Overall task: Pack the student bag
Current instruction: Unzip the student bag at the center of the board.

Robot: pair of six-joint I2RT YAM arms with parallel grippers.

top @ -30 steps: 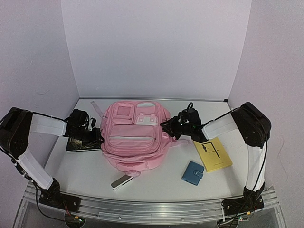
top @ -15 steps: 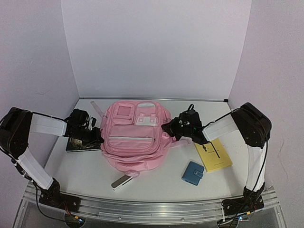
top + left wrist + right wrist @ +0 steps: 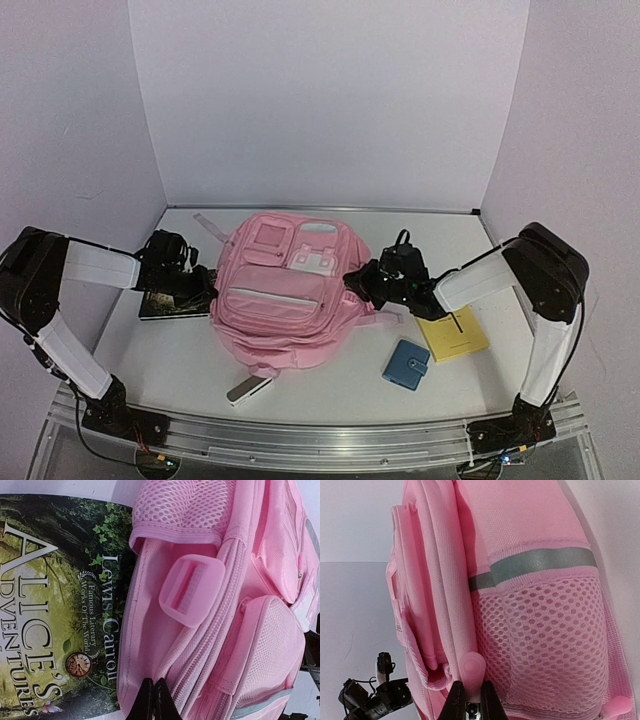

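Note:
The student bag, a big pink backpack, lies flat mid-table with its front pockets up. My left gripper is at its left edge. In the left wrist view the left gripper is shut, pinching a fold of the bag's pink fabric beside the zip. My right gripper is at the bag's right side. In the right wrist view the right gripper is shut on a pink zip pull tab, next to the mesh side pocket.
An Alice book lies under the bag's left edge and shows in the left wrist view. A yellow booklet and a blue wallet lie at the right. A small white and grey case lies in front of the bag.
The right gripper has moved toward the front along the bag's right side, holding the zip pull. The bag has turned a little, its back and right side shifting right and its front end left, and the small white case has slid left.

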